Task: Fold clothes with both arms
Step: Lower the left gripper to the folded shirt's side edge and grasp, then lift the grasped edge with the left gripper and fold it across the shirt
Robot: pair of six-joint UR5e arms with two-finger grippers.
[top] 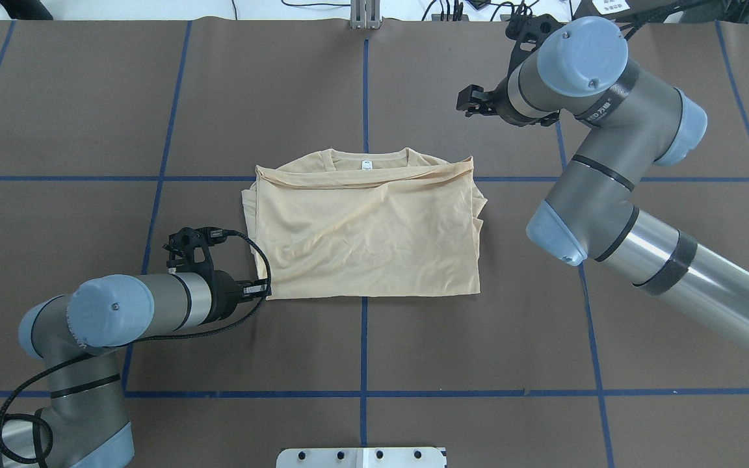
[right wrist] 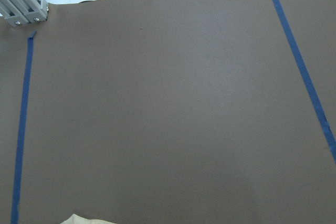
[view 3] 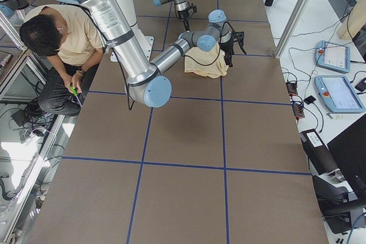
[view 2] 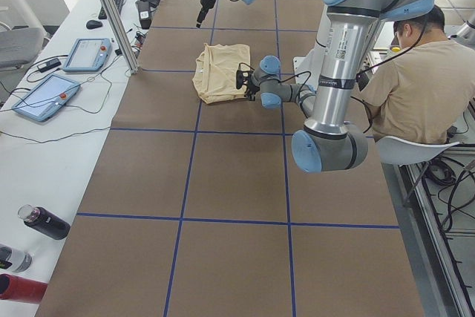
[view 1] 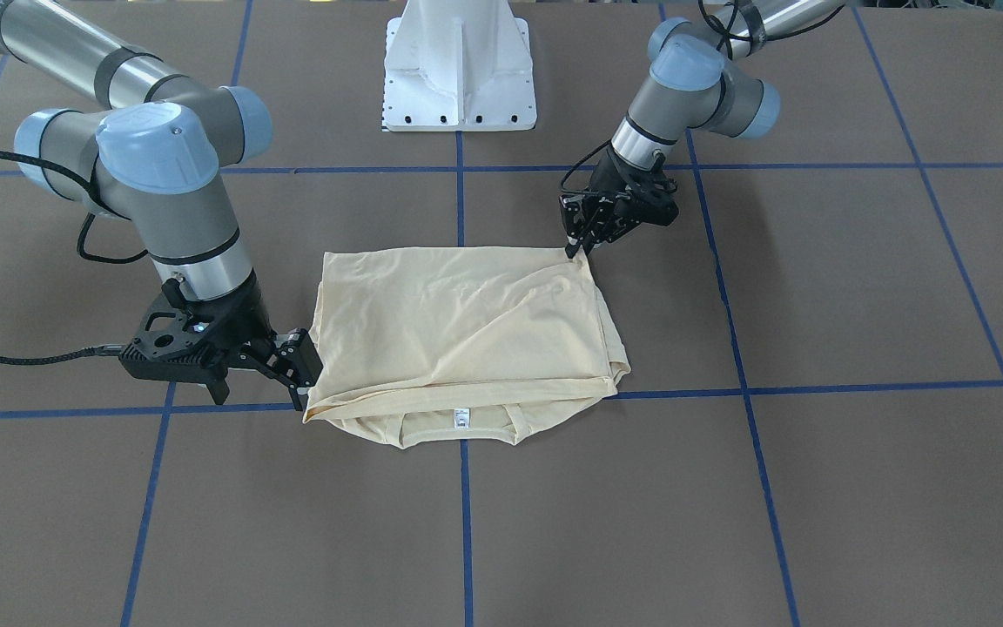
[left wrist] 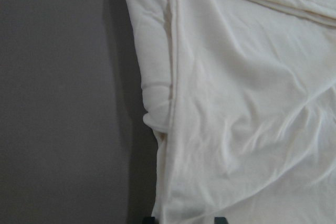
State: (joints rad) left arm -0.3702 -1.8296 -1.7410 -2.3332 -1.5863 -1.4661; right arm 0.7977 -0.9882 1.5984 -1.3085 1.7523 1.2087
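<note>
The T-shirt (top: 365, 234) lay folded into a rough rectangle at the middle of the counter (top: 88, 97), plain cream side up, with its collar edge and small white neck label (top: 367, 164) turned toward twelve o'clock, away from my base. From over my shoulders, that collar edge lay along a blue tape line (top: 88, 178) running from nine to three o'clock. My left gripper (view 1: 573, 251) was down at the shirt's seven o'clock corner, its tips touching the cloth. In my left wrist view the two fingertips (left wrist: 219, 220) stood apart at the bottom edge with the shirt's side edge between them, so that gripper was parted rather than pinched, and the cloth lay flat. My right gripper (view 1: 299, 374) hung beside the one o'clock corner, by the collar end, with its jaws spread and holding nothing; I could not tell whether it touched the cloth. Its wrist camera saw mostly bare counter, with only a sliver of cream cloth at the six o'clock edge. The shirt's three o'clock side showed several stacked layers.
</note>
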